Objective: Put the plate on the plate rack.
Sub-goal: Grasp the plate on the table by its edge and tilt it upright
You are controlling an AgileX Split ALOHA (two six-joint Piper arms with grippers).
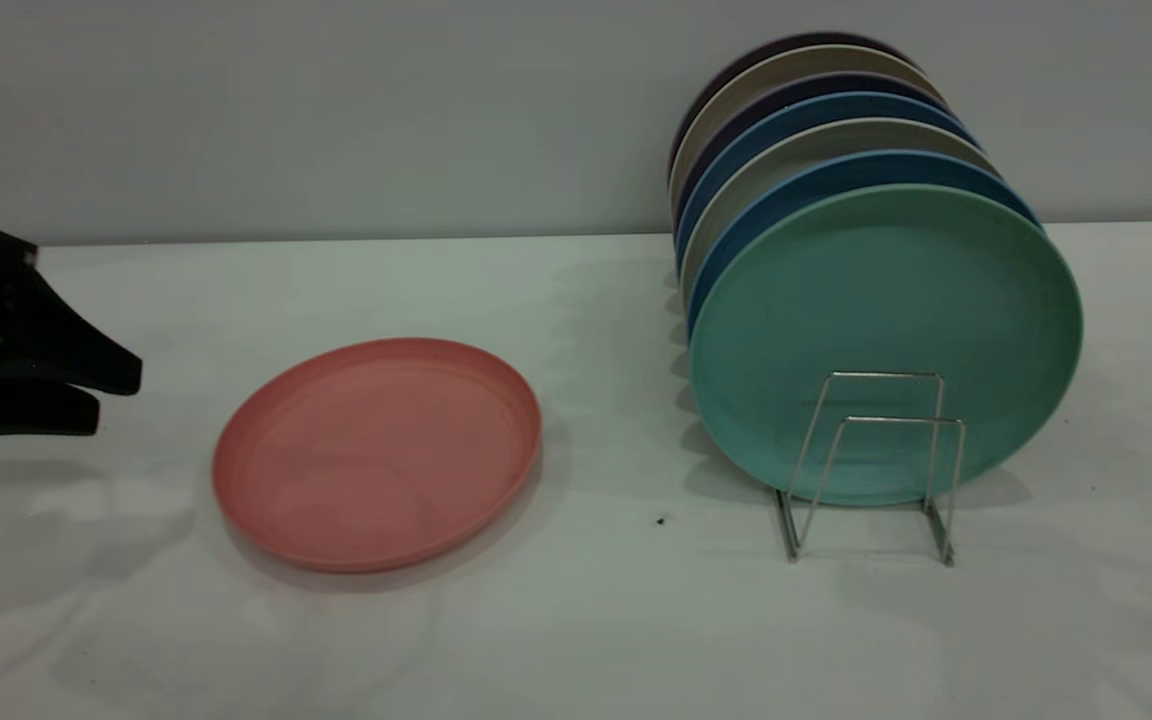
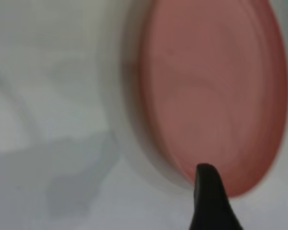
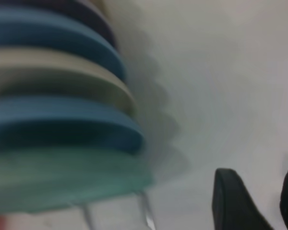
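The salmon-pink plate — round, matte, low-rimmed — lies flat on the white table, left of centre. The left pincer hovers released at the left edge, apart from it. At right, the wire plate rack holds upright plates, a teal-green plate foremost. The right pincer is partly closed — near the rack.

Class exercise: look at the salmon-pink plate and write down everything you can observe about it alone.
The plate is round, salmon-pink and matte, with a low raised rim and a flat, empty centre; it looks like plastic. It lies flat and right side up on the white table, left of the plate rack and apart from it. Nothing touches it. The left end effector is to its left, fingers slightly apart, not in contact.
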